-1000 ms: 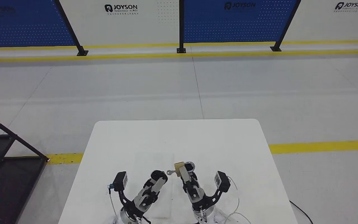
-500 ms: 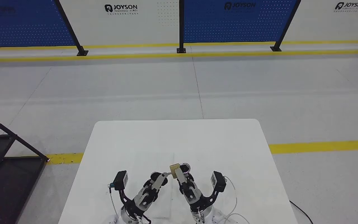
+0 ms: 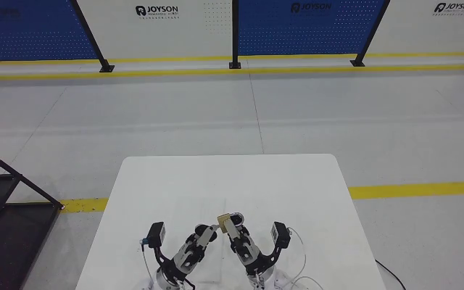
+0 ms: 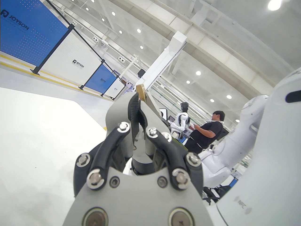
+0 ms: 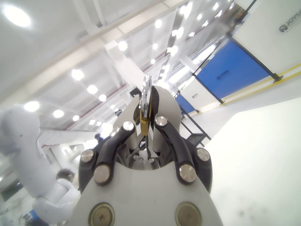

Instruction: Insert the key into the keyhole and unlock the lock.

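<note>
The left hand (image 4: 138,99) and right hand (image 5: 149,97) have grey plates, black linkages, silver screws.

A white desk (image 3: 290,188) spreads ahead of the right hand (image 3: 233,228) and out to both its sides. Far ahead of that hand, beyond a grey floor (image 3: 290,116) crossed by yellow lines (image 3: 406,191), stands a row of blue and white panels (image 3: 304,25) on black posts. A black frame (image 3: 32,185) stands well off to the hand's left, beside the desk.
</note>
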Controlling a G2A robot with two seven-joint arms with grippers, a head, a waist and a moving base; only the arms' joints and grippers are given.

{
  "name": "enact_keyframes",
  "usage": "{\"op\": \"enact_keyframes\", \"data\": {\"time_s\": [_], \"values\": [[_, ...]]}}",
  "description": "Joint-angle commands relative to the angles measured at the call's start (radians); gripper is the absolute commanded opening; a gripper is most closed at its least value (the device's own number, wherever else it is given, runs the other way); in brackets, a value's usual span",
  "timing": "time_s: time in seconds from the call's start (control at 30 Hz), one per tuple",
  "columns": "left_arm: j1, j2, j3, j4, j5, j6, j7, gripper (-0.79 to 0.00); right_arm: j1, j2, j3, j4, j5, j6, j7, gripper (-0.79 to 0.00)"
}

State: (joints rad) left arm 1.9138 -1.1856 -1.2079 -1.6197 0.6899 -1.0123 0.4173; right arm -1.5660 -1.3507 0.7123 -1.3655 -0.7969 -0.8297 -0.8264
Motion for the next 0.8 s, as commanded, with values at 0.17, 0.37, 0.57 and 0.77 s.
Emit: {"op": "enact_keyframes", "data": {"time_s": [0.17,0.37,0.57,0.77], "values": [[-0.004,-0.004,0.004,0.008,0.021,0.004,0.014,-0.785,-0.005,0.0,0.005,-0.002,-0.006,-0.003,0.016,-0.785],[-0.007,-0.007,0.006,0.013,0.032,0.004,0.02,-0.785,-0.008,-0.001,0.009,-0.004,-0.011,-0.002,0.023,-0.785],[-0.006,-0.008,0.004,0.015,0.04,0.0,0.029,-0.785,-0.009,-0.001,0.011,-0.003,-0.013,0.001,0.032,-0.785],[-0.003,-0.008,-0.005,0.02,0.043,0.0,0.039,-0.73,-0.013,-0.001,0.016,-0.007,-0.013,-0.002,0.027,-0.785]]}}
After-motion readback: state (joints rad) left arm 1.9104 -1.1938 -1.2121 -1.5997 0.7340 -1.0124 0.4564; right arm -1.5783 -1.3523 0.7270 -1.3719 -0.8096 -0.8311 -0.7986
